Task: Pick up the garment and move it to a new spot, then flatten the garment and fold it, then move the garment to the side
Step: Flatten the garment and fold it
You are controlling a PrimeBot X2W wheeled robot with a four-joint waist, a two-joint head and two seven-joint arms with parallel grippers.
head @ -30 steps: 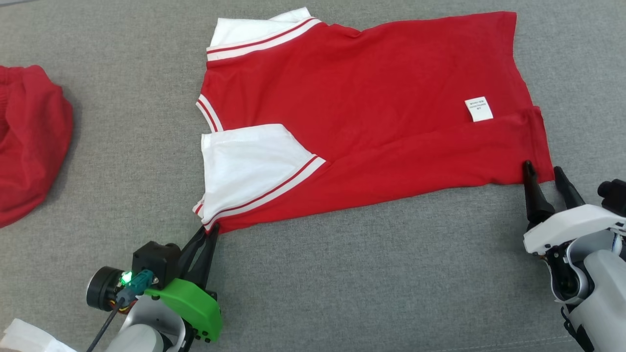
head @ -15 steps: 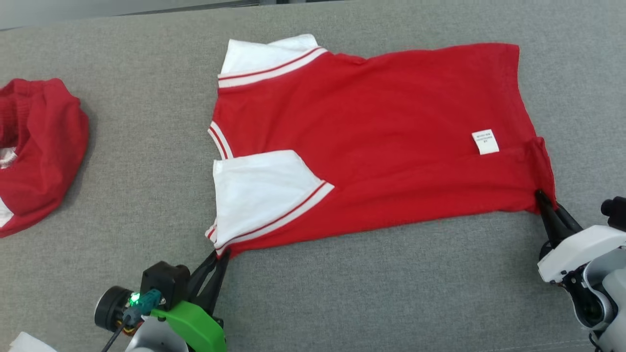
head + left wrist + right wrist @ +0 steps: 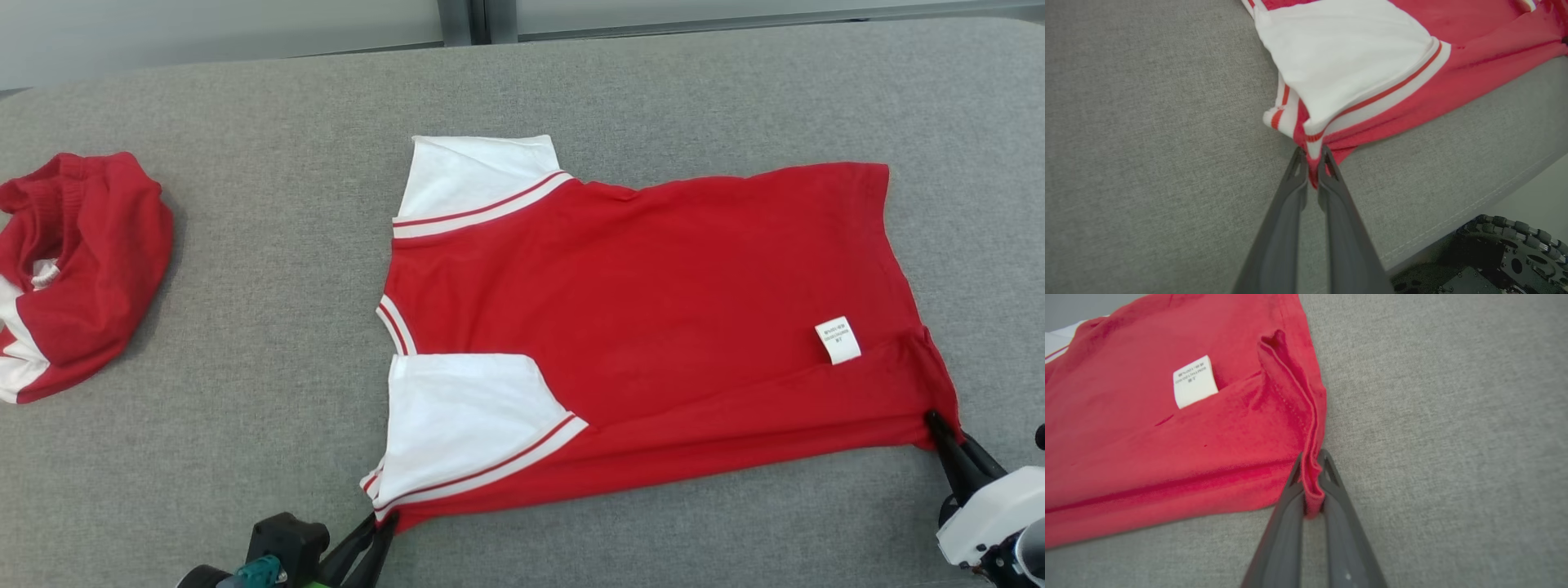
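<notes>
The red soft-knit T-shirt with white sleeves and red-and-white striped trim [image 3: 653, 327] is lying spread across the middle of the grey woven-cloth bench [image 3: 245, 245], collar end to the left and hem to the right. It is looking mostly flat, with the near strip already turned over onto the body, so relocating and flattening seem done and folding seems under way. Finishing the fold and shifting it aside are probably what is remaining. The cloth is looking thin and limp, creasing into soft ridges along the near edge, and a small white rectangular care label [image 3: 838, 339] is showing near the hem. The left hand [image 3: 1312, 153] is pinching the near-left sleeve corner tightly, and the right hand [image 3: 1312, 457] is clamping the doubled hem at the near-right corner. A second crumpled red-and-white garment [image 3: 82, 269] is sitting well apart at the far left.
</notes>
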